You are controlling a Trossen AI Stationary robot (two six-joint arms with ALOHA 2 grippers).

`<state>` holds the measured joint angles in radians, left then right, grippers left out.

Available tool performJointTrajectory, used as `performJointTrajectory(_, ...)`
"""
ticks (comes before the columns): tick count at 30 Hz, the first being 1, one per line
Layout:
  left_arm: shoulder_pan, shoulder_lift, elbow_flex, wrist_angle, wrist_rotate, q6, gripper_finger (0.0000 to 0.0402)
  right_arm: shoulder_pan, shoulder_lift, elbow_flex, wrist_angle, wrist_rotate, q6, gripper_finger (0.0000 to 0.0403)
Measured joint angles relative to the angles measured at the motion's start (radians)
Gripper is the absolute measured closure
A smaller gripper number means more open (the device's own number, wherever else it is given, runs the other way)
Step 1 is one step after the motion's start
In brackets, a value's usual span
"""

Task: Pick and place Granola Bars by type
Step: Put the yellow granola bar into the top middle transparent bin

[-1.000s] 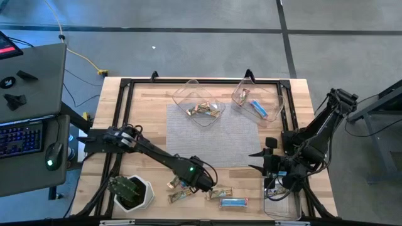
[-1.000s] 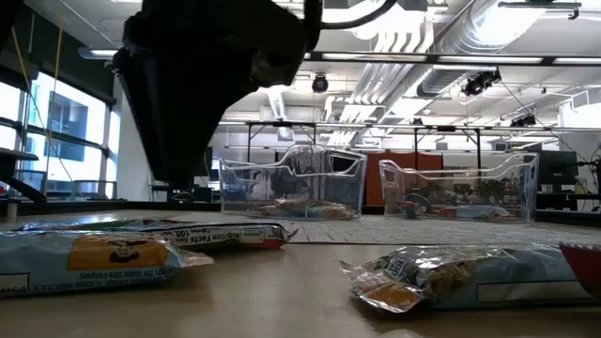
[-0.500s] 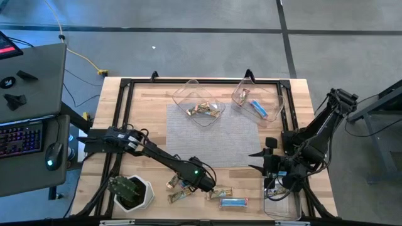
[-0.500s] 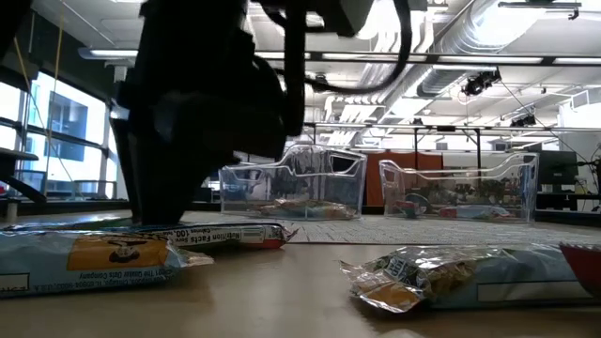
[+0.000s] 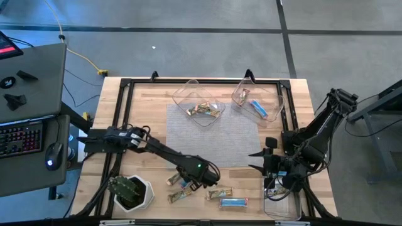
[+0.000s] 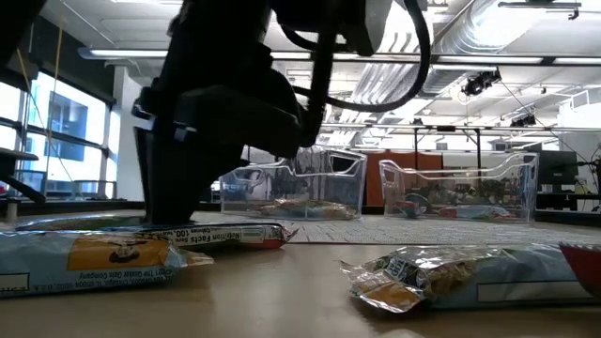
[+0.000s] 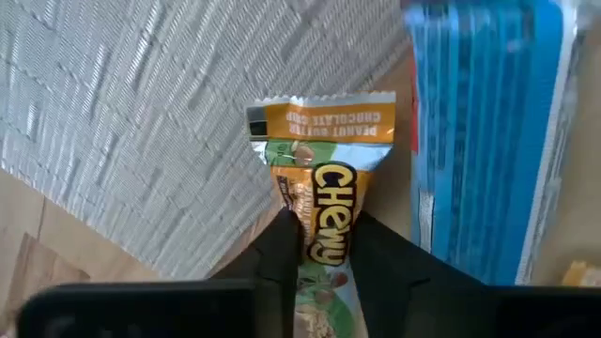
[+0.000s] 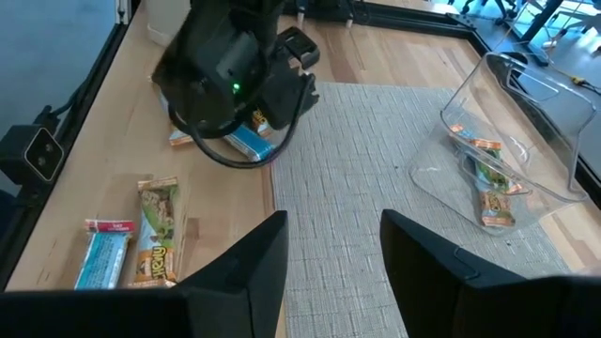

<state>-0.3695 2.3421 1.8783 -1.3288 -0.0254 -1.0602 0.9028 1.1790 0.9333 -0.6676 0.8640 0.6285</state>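
Chewy bar [image 7: 324, 221], a tan granola bar, lies at the front edge of the grey mat [image 7: 141, 122], pinched between the left gripper [image 7: 324, 246] fingers, just beside a blue bar [image 7: 488, 141]. The hold looks narrow (wrapper only, perhaps), so a lift might slip or drag that neighbour. The right gripper [image 8: 329, 246] waits, partly open, by the table's right edge.

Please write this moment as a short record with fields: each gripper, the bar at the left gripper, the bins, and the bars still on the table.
left gripper: shut on Chewy bar, at mat edge
right gripper: open, waiting at table's right side
beside it: blue bar
left bin: tan bars
right bin: blue bar
loose bars: several on front wood
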Motion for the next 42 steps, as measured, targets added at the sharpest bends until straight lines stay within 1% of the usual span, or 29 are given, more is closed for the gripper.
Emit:
performJointTrajectory(3, 0.019, 0.006, 0.044, -0.045, -0.023, 0.017, 0.0344, 0.0, 0.0, 0.0, 0.0, 0.001, -0.001, 0.0249)
performJointTrajectory(5, 0.035, 0.015, 0.093, -0.072, -0.097, 0.019, 0.0343, 0.0, 0.0, 0.0, 0.0, 0.001, -0.001, 0.0249)
performJointTrajectory(10, 0.097, 0.011, 0.285, -0.215, -0.196, 0.023, 0.034, 0.0, 0.0, 0.0, 0.0, 0.001, 0.0, 0.0249)
performJointTrajectory(12, 0.118, 0.01, 0.365, -0.235, -0.208, 0.067, 0.0343, 0.0, 0.0, 0.0, 0.0, 0.001, 0.0, 0.0249)
performJointTrajectory(15, 0.149, 0.008, 0.477, -0.23, -0.274, 0.165, 0.0345, 0.0, 0.0, 0.0, 0.0, 0.001, -0.001, 0.0249)
performJointTrajectory(17, 0.18, -0.039, 0.447, -0.152, -0.331, 0.232, 0.0345, 0.0, 0.0, 0.0, 0.0, 0.001, -0.004, 0.0249)
performJointTrajectory(18, 0.205, -0.054, 0.44, -0.138, -0.358, 0.257, 0.0345, 0.0, 0.0, 0.0, 0.001, 0.0, -0.003, 0.0249)
performJointTrajectory(22, 0.315, -0.061, 0.447, -0.146, -0.457, 0.298, 0.0346, 0.0, 0.0, 0.0, 0.006, 0.001, -0.003, 0.0249)
performJointTrajectory(24, 0.367, -0.062, 0.448, -0.121, -0.472, 0.351, 0.0346, 0.0, 0.0, 0.0, 0.006, 0.001, -0.004, 0.0249)
performJointTrajectory(27, 0.446, -0.063, 0.447, -0.05, -0.461, 0.435, 0.0346, 0.0, 0.0, 0.0, 0.005, 0.003, -0.005, 0.0249)
performJointTrajectory(29, 0.495, -0.063, 0.43, 0.058, -0.45, 0.478, 0.0346, 0.0, 0.0, 0.0, 0.004, 0.002, -0.005, 0.0249)
performJointTrajectory(31, 0.536, -0.063, 0.409, 0.149, -0.402, 0.527, 0.0346, 0.0, 0.0, 0.0, 0.004, 0.002, -0.006, 0.0249)
performJointTrajectory(35, 0.594, -0.065, 0.374, 0.253, -0.302, 0.582, 0.0346, 0.0, 0.0, 0.0, 0.004, 0.001, -0.008, 0.0249)
performJointTrajectory(38, 0.616, -0.066, 0.31, 0.269, -0.273, 0.585, 0.0346, 0.0, 0.0, 0.0, 0.003, 0.001, -0.008, 0.0249)
performJointTrajectory(42, 0.623, -0.065, 0.217, 0.258, -0.263, 0.592, 0.0346, 0.0, 0.0, 0.0, 0.002, 0.001, -0.008, 0.0249)
